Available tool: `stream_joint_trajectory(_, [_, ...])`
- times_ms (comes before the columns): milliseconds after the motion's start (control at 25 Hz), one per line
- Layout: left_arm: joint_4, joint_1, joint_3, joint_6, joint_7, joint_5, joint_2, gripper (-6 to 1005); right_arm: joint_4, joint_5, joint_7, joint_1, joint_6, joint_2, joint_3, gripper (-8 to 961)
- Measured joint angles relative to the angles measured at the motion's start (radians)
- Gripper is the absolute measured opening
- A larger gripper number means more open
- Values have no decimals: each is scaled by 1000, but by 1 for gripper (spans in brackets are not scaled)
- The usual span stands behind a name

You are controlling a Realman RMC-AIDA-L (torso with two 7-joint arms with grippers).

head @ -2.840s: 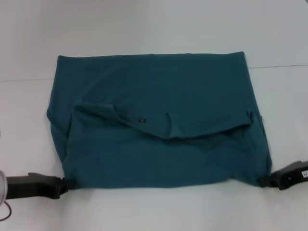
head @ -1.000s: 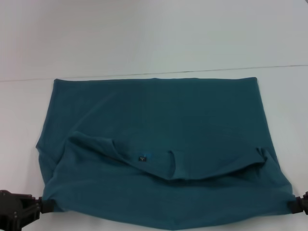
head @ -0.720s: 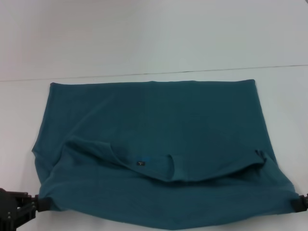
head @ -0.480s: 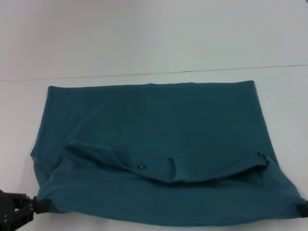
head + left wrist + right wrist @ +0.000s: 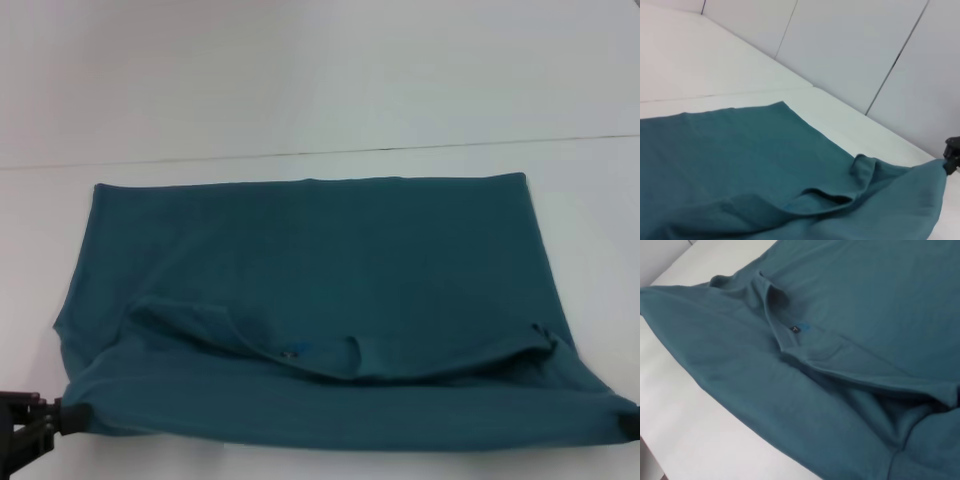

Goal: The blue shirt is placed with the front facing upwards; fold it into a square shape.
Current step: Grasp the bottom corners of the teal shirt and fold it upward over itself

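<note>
We are holding the blue shirt (image 5: 310, 300) by its two near corners and drawing it toward the robot over the white table (image 5: 300, 90). The left gripper (image 5: 45, 420) is clamped on the near left corner, at the bottom edge of the head view. The right gripper (image 5: 630, 424) is barely showing at the near right corner — it seems to be pinching the cloth there, because the corner is pulled tight toward it (the left wrist view also shows the fabric stretched up to that gripper), but we cannot see its fingers plainly.

The far part of the shirt is lying spread on the table, its far edge straight and parallel to the seam line of the table. The collar with the small neck label (image 5: 293, 350) is sitting near the front, and a folded flap is running across beside it.

To do this step well, we think both arms should be moving at the same speed and height, so the near edge is staying taut and the far edge is not turning.

Compared with the earliest frame, the shirt is now lying closer to the robot with its near edge lifted off the table, and both grippers are sitting lower and more outward in the head view.
</note>
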Motion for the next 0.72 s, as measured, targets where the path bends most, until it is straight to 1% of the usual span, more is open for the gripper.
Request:
stream_joint_trajectory(280, [6,-1,-31,14,14,-34,14,53,-33,49,21,-3,-3,-4,21,32])
stream_joint_trajectory(480, [7,-3,-49,7,15,-60,14,53,-39,112,31,13,-1,-9,54,32])
stream_joint_trajectory(720, [8,-7,-76,12,15,-84,21,53,-39,156,39,17,-1,-12,63,32])
